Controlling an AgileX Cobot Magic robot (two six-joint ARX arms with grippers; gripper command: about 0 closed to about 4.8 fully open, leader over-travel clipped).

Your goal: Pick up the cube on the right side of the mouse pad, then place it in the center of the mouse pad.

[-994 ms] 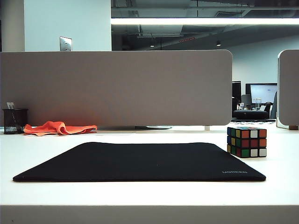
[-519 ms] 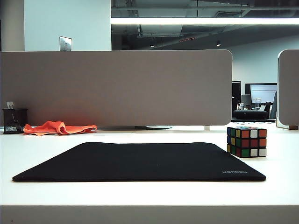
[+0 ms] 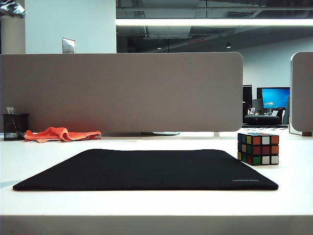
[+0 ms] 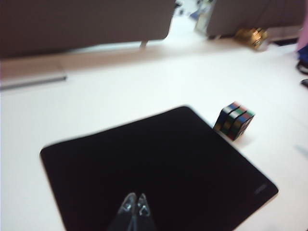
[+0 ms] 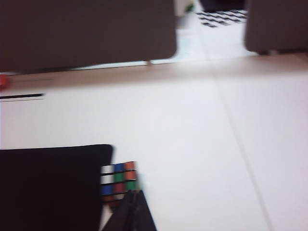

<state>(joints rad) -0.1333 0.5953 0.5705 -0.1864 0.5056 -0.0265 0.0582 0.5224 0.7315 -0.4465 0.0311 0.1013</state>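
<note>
The cube (image 3: 258, 148), with black edges and coloured stickers, stands on the white table just off the right edge of the mouse pad (image 3: 146, 169), a flat black mat. In the left wrist view my left gripper (image 4: 134, 204) is shut and empty, hovering over the near part of the mouse pad (image 4: 154, 163), with the cube (image 4: 234, 121) just beyond the pad's edge. In the right wrist view my right gripper (image 5: 134, 195) is shut and empty, its tips just in front of the cube (image 5: 119, 180) beside the mouse pad (image 5: 48, 187). Only my left gripper's jaws show in the exterior view.
An orange cloth (image 3: 61, 133) and a black mesh pen cup (image 3: 15, 126) sit at the back left. A grey divider panel (image 3: 122, 93) walls off the back of the table. A grey bit of an arm (image 3: 12, 7) shows in the top left corner.
A grey piece of arm has come into the exterior view's top left corner, and a faint shadow now lies left of the pad. The cube and the mouse pad have not moved.
</note>
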